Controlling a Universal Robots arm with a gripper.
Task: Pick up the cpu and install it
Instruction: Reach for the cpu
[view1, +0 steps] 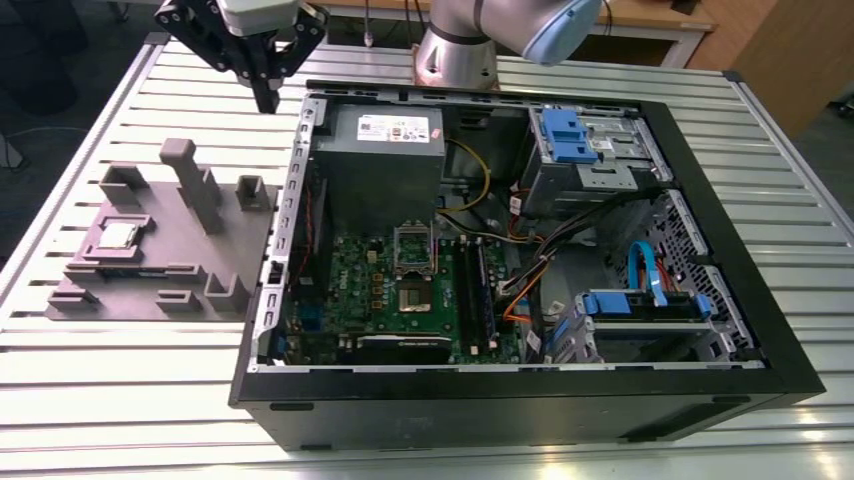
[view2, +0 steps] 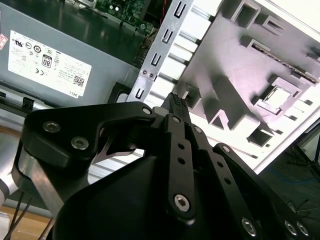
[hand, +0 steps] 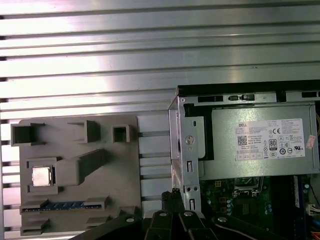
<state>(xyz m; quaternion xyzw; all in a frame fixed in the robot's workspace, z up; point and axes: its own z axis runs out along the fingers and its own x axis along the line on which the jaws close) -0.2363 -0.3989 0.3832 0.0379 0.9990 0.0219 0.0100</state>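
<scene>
**Clerk:** Entry one?

**Arm:** The gripper (view1: 267, 98), mine. Its fingers are pressed together with nothing between them. It hangs above the slatted table (view1: 134, 385), beside the far corner of the computer case (view1: 534, 390), on the exterior view's left.

**Clerk:** Entry two?

**Arm:** The cpu (view1: 118, 235), one piece, flat and silvery. It lies in a square recess of the grey moulded tray (view1: 167, 255), well apart from my fingertips.

**Clerk:** Handling note for the pick-up?

**Arm:** My judgement is this. I should spread the fingers before going down and descend straight over the recess. I take the chip by its edges, level and with light force. The tall posts (view1: 198, 190) stand between me and the chip, so I should pass above them.

**Clerk:** What does each view add?

**Arm:**
- **Exterior view:** it shows my height over the table, and the socket (view1: 414, 262) on the board inside the case.
- **First wrist view:** it gives the tray in plan, with the cpu (hand: 41, 176) sitting square in its seat. The slanted exterior view gives that alignment poorly.
- **Second wrist view:** it shows my fingers (view2: 176, 125) meeting at the tip, seen from close by.
</scene>
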